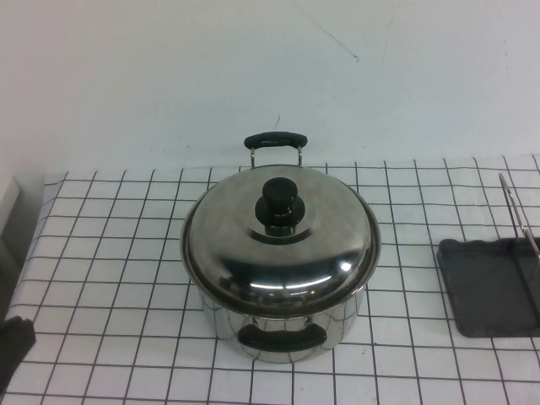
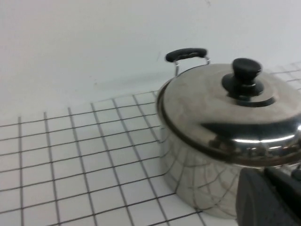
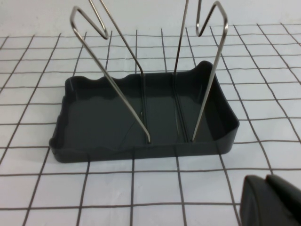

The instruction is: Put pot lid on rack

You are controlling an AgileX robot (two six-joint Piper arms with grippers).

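The pot lid (image 1: 280, 237) is shiny domed steel with a black knob (image 1: 279, 202). It sits on the steel pot (image 1: 278, 325) at the table's middle, and shows in the left wrist view (image 2: 225, 113) too. The rack (image 1: 489, 283), a dark grey tray with thin wire rods (image 1: 516, 219), stands at the right edge. It fills the right wrist view (image 3: 141, 117) and holds nothing. My left gripper (image 1: 13, 348) is raised at the table's left front, shut and empty, beside the pot (image 2: 268, 197). My right gripper (image 3: 270, 202) is shut and empty, just in front of the rack.
The table (image 1: 110, 253) has a white cloth with a black grid. A white wall (image 1: 253, 67) rises behind the pot. The pot's two black handles (image 1: 276, 140) point to the back and the front.
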